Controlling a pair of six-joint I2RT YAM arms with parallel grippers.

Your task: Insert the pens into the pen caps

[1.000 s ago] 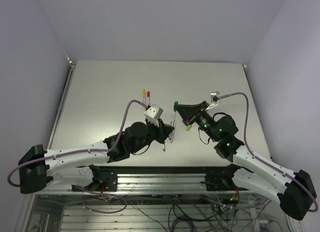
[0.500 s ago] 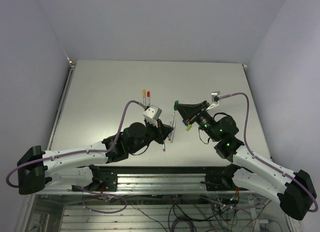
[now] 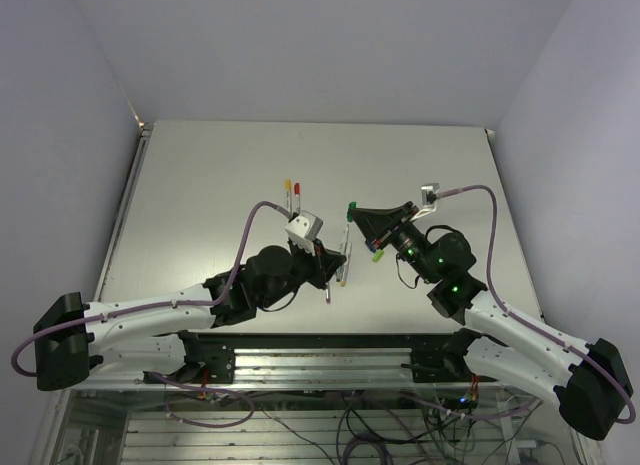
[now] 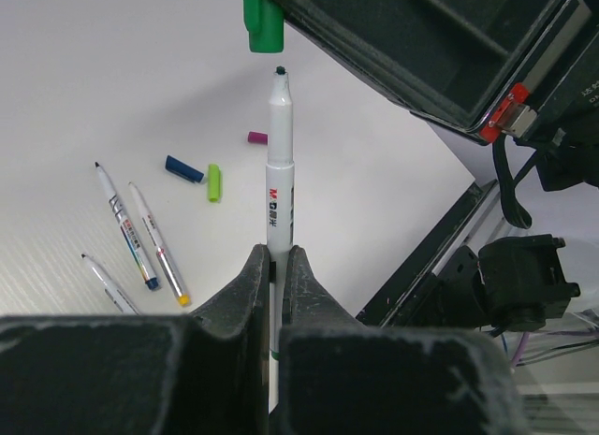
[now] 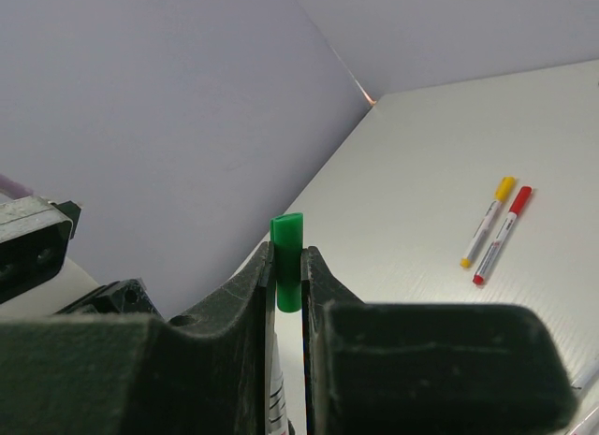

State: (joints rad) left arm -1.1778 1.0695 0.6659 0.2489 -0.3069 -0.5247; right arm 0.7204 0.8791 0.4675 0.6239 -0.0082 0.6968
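the left gripper (image 4: 278, 259) is pinched tight on a pen (image 4: 280, 164) and holds it up off the table (image 4: 84, 70), with its dark tip pointing away. the right gripper (image 5: 285, 271) is pinched tight on the dark green cap (image 5: 288, 237) and holds it up in the air too. in the left wrist view the cap hangs just past the pen tip. they are very near but not touching, and the cap sits a little to one side of the tip. so i think the step now is putting this pen into the dark green cap. the next move calls for a tiny shift so that tip and cap hole line up, then a slow, straight push until the cap is on. both things are thin, so a crooked push could make the pen slip or tilt. the yellow pen (image 5: 488, 220) and the red pen (image 5: 503, 233) lie side by side on the table with caps on, so they look done. three bare pens (image 4: 140, 240) lie on the table, near the magenta cap (image 4: 256, 137), the blue cap (image 4: 183, 168) and the light green cap (image 4: 213, 182).
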